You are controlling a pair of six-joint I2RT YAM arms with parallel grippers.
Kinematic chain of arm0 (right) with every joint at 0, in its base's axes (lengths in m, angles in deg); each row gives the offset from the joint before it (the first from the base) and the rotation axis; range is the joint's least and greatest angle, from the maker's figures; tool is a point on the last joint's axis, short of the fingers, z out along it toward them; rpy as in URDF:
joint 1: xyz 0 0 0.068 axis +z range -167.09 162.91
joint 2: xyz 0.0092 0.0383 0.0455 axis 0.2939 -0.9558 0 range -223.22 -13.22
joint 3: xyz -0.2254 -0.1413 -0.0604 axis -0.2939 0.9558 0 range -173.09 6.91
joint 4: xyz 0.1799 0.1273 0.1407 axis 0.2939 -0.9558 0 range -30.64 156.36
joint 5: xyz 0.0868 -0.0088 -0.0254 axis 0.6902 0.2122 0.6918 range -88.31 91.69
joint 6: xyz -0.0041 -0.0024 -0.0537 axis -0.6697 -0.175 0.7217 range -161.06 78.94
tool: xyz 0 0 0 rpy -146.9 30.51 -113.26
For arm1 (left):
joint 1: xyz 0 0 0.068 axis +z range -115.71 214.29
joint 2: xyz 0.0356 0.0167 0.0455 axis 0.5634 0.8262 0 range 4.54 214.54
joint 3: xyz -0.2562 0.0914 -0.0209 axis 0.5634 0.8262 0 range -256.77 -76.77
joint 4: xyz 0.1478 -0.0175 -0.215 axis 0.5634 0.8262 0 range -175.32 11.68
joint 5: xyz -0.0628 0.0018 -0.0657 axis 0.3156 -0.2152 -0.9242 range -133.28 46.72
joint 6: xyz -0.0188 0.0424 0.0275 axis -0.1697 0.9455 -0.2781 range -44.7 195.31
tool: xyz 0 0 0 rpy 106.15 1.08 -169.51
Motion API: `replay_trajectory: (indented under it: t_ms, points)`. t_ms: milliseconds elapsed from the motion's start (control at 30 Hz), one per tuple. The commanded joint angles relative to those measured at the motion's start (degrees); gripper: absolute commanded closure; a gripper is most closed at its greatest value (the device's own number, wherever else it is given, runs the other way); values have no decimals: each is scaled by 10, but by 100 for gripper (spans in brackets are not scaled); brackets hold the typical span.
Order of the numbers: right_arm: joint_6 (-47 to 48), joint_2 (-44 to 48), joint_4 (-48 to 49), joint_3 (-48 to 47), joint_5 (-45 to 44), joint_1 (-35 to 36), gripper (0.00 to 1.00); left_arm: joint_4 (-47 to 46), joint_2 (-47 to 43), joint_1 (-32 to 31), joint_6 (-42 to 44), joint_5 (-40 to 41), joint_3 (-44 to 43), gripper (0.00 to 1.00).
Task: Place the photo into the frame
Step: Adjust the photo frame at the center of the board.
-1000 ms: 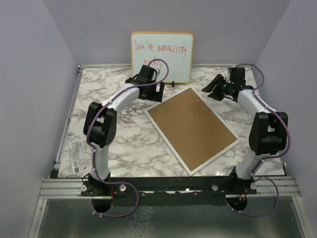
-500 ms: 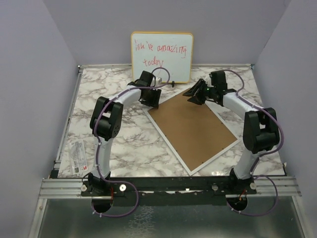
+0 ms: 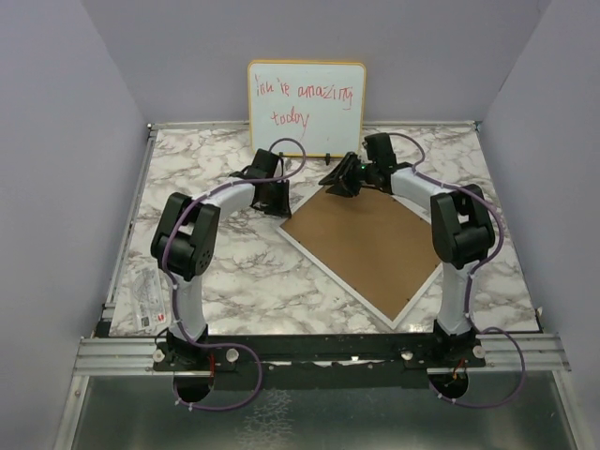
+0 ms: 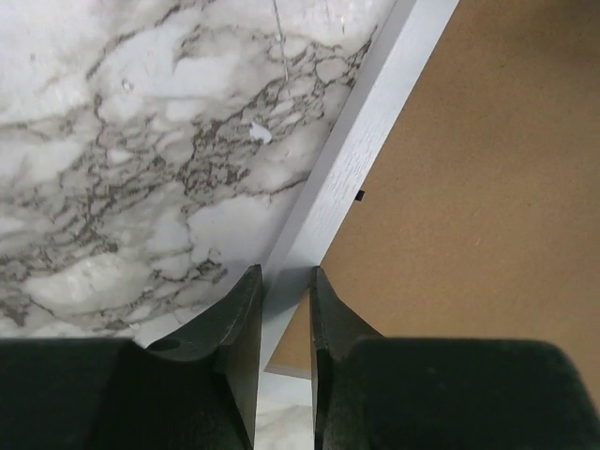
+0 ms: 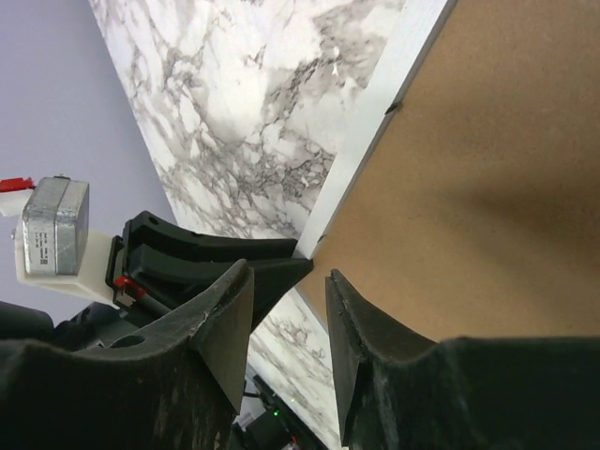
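The frame (image 3: 317, 255) lies face down on the marble table, its thin white rim around a brown backing board (image 3: 370, 244). My left gripper (image 3: 279, 199) is at the frame's left corner. In the left wrist view its jaws (image 4: 286, 277) are closed to a narrow gap with the white rim (image 4: 366, 141) filling it. My right gripper (image 3: 336, 181) is at the far corner; in the right wrist view it (image 5: 289, 272) stands open just short of the rim (image 5: 375, 122), with the left gripper's fingers (image 5: 225, 251) beyond. The photo is out of view.
A wood-edged whiteboard (image 3: 306, 105) with red handwriting leans on the back wall just behind both grippers. A small printed label (image 3: 148, 295) lies at the table's left edge. Purple walls close in the left, right and back sides.
Both grippers have moved in to the frame's far-left end. The left jaws have closed from wide to narrow round the rim. The frame has turned and slid a little.
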State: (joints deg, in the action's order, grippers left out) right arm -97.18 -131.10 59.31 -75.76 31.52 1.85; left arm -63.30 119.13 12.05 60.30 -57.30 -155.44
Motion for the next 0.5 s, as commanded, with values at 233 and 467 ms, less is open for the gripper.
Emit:
replay_trajectory:
  t_ms: [233,467]
  points:
    - [-25,-3,55,40,51,72,68,50,-84,-14,-82,-15,192,88]
    - [-55,-34,120,44,55,119,86,48,-96,-15,-74,-16,233,88]
